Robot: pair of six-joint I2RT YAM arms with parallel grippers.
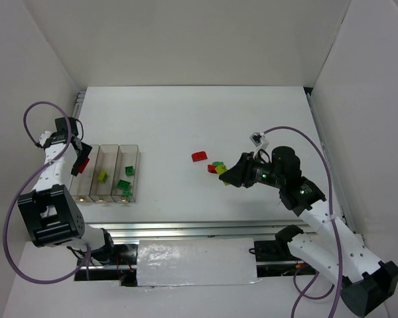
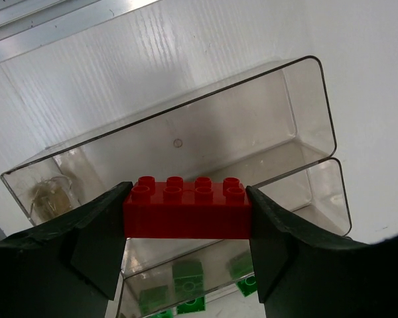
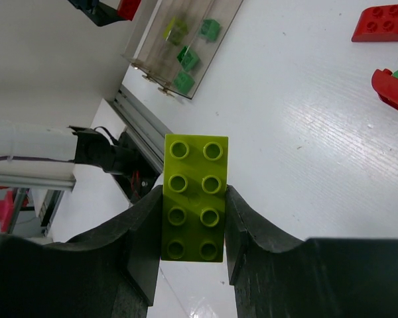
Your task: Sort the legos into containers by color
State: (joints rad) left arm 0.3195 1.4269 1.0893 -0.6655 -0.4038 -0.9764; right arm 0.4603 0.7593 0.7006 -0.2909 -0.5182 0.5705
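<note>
1. We see white walls [image 1: 199,40] on three sides of the work space. They stand near, so we think the arms have little room to swing out wide.
2. The table [image 1: 186,119] is white, flat and smooth. We think a small brick slides on it if pushed.
3. The trays [image 1: 117,156] sit on the left part of the table, joined side by side. They are clear, thin plastic, so we think they are light and may slip if bumped. The left one looks empty, the middle one holds a yellow-green piece [image 1: 103,176], and the right one holds green pieces [image 1: 124,185].
4. The left gripper [image 2: 186,225] pinches the red brick [image 2: 186,209] by its two short ends, above the empty tray.
5. The right gripper [image 3: 194,225] pinches the yellow-green brick [image 3: 194,199] by its long sides, near the middle of the table and well apart from the trays. Part of the brick sticks out past the fingers.
6. Both bricks look hard, light and shiny. We think the flat sides are the best place to hold, not the bumpy top. A loose pinch may let them twist or slip.
7. A loose red piece [image 1: 199,156] and a little pile [image 1: 217,165] lie just beside the right gripper.
</note>
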